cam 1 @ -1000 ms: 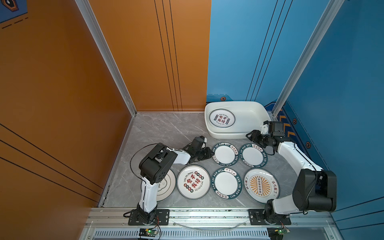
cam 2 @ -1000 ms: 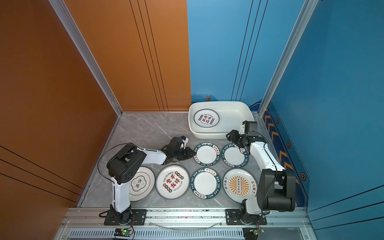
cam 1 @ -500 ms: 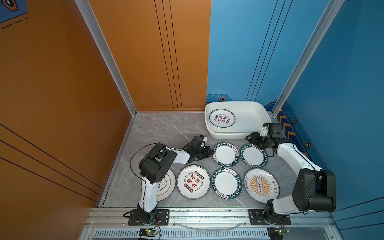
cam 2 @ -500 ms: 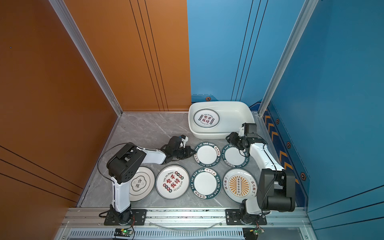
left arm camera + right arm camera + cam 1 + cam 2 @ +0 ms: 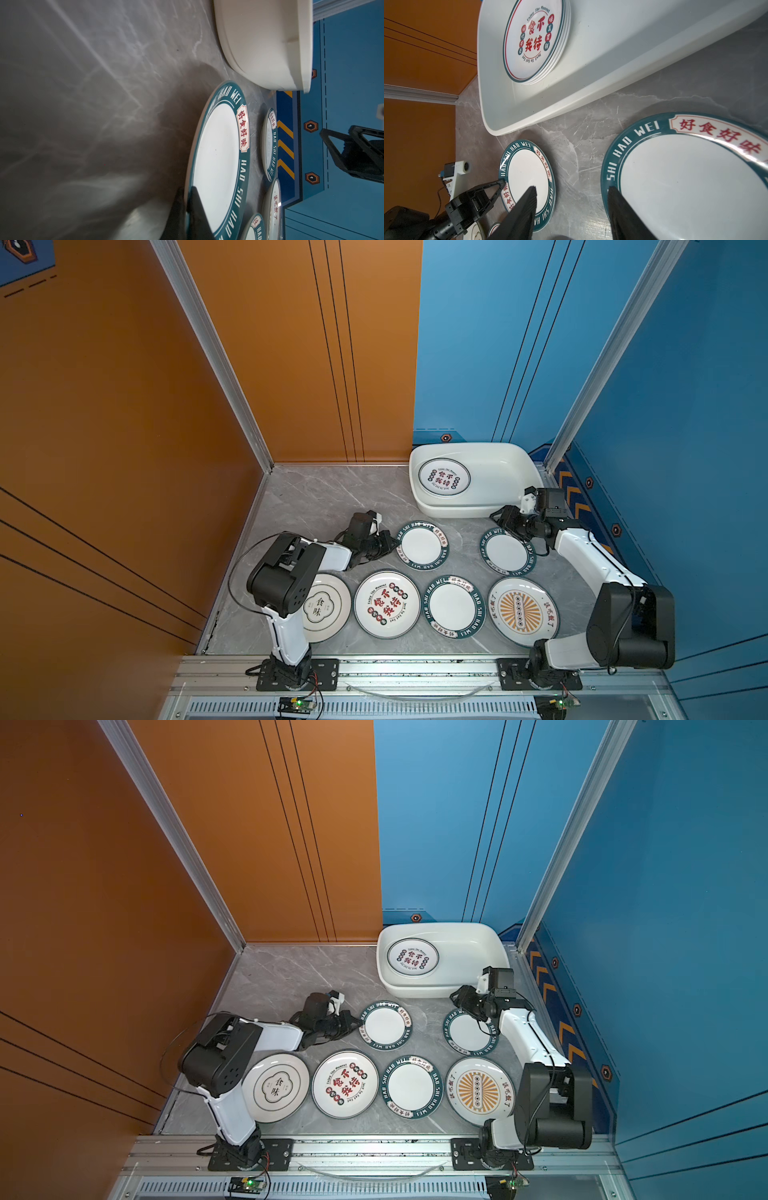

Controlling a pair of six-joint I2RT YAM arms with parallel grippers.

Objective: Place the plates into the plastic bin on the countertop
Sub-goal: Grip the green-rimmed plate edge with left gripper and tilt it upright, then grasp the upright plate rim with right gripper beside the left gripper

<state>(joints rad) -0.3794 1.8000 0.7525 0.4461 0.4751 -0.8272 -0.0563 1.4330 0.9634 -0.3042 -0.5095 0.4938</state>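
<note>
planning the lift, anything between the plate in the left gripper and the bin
Nothing visible. The left gripper is shut on the teal-rimmed plate; only bare countertop lies between it and the bin, whose near wall it must clear.

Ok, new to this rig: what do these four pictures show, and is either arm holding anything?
A left arm and a right arm, each ending in a two-fingered pincer. Both top views look down on the whole scene; each wrist view rides on one arm, looking along its pincer. At the back of the countertop stands the bin, with a stack of plates inside. Six plates lie before it. The left pincer is shut on the rim of the back-left plate. The right pincer hangs open at the back-right plate, empty.
</note>
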